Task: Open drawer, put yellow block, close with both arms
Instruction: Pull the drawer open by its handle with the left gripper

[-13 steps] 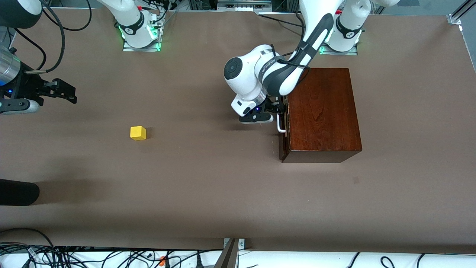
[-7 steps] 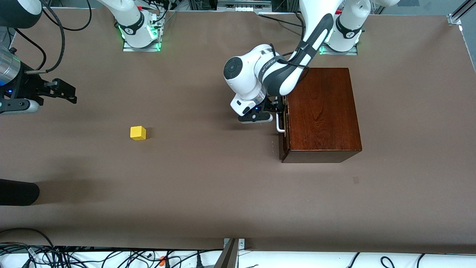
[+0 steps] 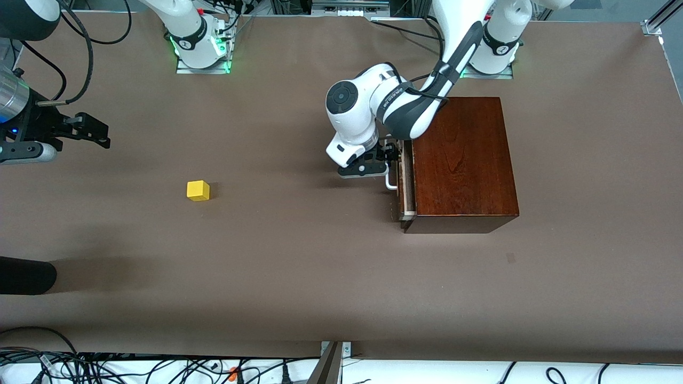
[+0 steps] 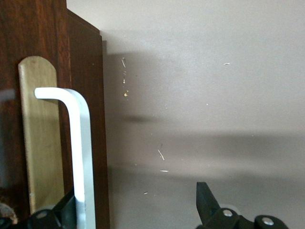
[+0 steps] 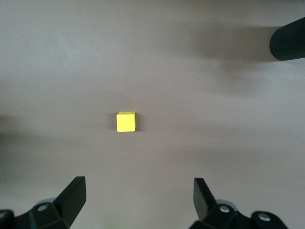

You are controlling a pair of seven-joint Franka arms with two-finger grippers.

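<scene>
The reddish-brown box (image 3: 464, 160) stands toward the left arm's end of the table. Its drawer (image 3: 405, 186) is out by a narrow pale strip. My left gripper (image 3: 393, 159) is at the white loop handle (image 3: 391, 181) and open. In the left wrist view one finger (image 4: 64, 212) sits tucked against the handle (image 4: 81, 152), in front of the dark drawer front (image 4: 90, 119); the other stands wide off, with the left gripper (image 4: 136, 205) otherwise empty. The yellow block (image 3: 198, 190) lies on the bare table. My right gripper (image 3: 104, 134) hangs open over the right arm's end, and the block (image 5: 126, 121) shows ahead of the right gripper (image 5: 138, 195).
A black rounded object (image 3: 26, 274) pokes in over the table at the right arm's end, nearer the front camera than the block, and shows in the right wrist view (image 5: 288, 40). Brown tabletop (image 3: 299, 256) stretches between block and box. Cables run along the front edge.
The drawer has slid a little out of the box toward the right arm's end, and my left gripper moved with the handle. The right arm and the block have not moved.
</scene>
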